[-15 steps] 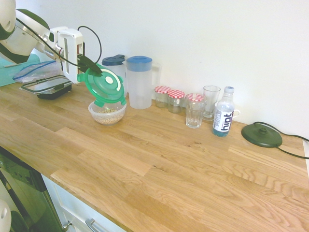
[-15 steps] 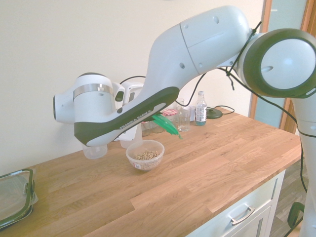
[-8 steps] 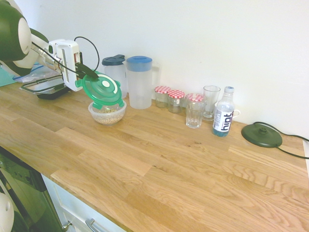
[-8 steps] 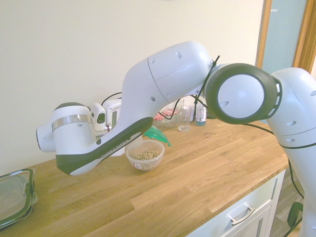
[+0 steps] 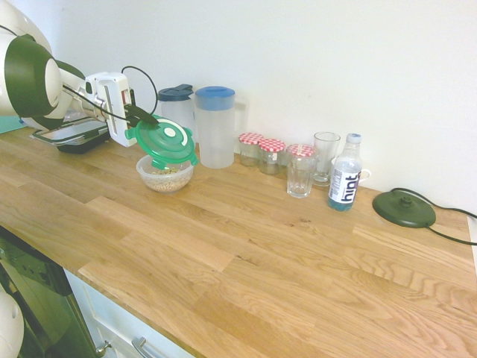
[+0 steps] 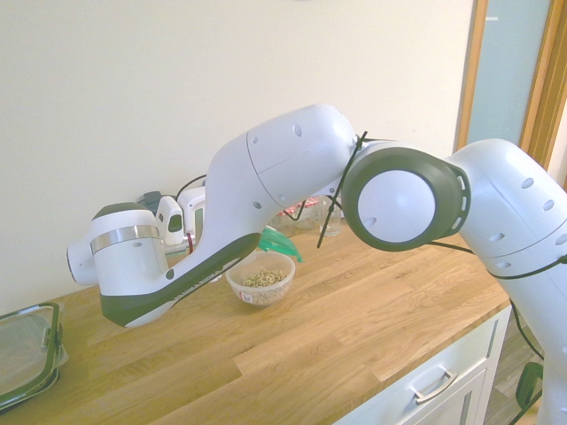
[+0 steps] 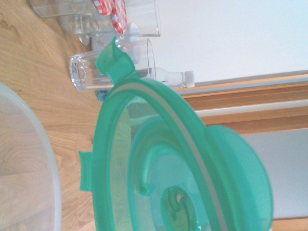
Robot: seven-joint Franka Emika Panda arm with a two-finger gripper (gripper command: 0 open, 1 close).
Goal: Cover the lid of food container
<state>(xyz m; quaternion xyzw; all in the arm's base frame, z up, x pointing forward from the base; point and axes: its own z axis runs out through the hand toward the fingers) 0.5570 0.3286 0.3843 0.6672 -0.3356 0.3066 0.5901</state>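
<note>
Gripping the green lid (image 5: 163, 141) by its rim, the gripper (image 5: 139, 115) has its fingers clamped together on the edge nearest the arm. In the second exterior view the forearm hides most of the lid. It hangs tilted, just above the food container (image 5: 165, 173) on the wooden counter (image 5: 261, 253).

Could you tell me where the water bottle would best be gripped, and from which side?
Probably the bottle by its labelled middle, coming level from the counter's open front: it stands upright, with the wall behind it, a glass close beside it and clear counter in front.
</note>
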